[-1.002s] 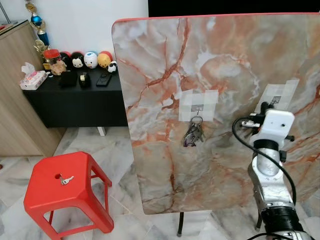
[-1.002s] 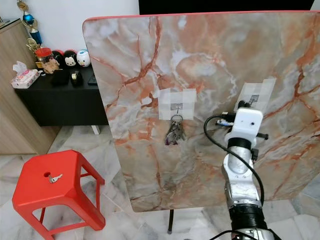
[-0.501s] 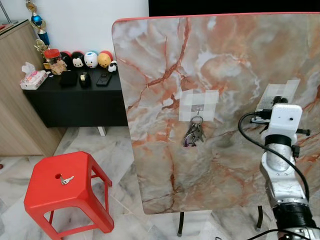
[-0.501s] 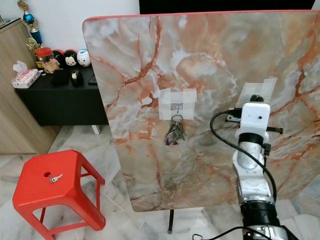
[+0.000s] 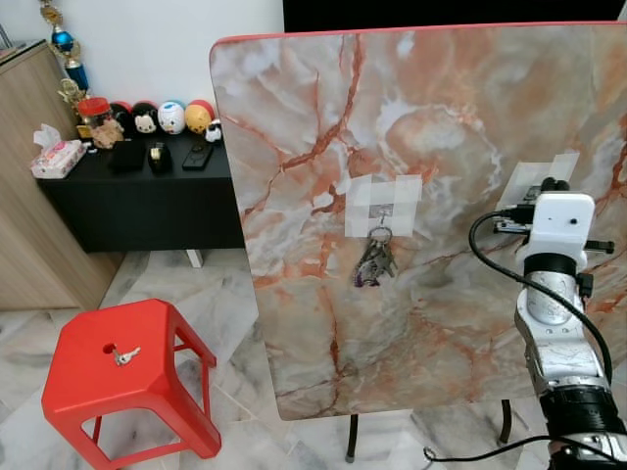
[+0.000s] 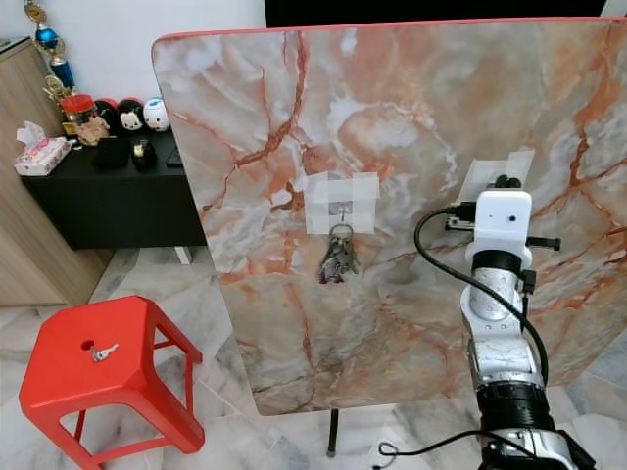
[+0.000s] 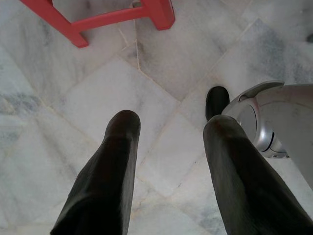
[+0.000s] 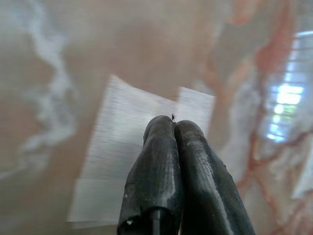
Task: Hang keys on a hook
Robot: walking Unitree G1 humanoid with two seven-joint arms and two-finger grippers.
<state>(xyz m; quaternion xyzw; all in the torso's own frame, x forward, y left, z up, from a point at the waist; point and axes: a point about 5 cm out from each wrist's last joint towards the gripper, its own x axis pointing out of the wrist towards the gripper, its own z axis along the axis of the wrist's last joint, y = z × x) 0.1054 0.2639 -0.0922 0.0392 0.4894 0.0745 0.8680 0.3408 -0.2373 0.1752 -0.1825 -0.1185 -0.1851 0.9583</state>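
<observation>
Right gripper raised before upright marble-patterned tabletop, at right-hand taped patch; fingers pressed together, a thin metal sliver barely visible at tips. Bunch of metal keys hanging from small hook on middle tape patch. Single silver key lying on red plastic stool. Left gripper spread wide, empty, above marble floor.
</observation>
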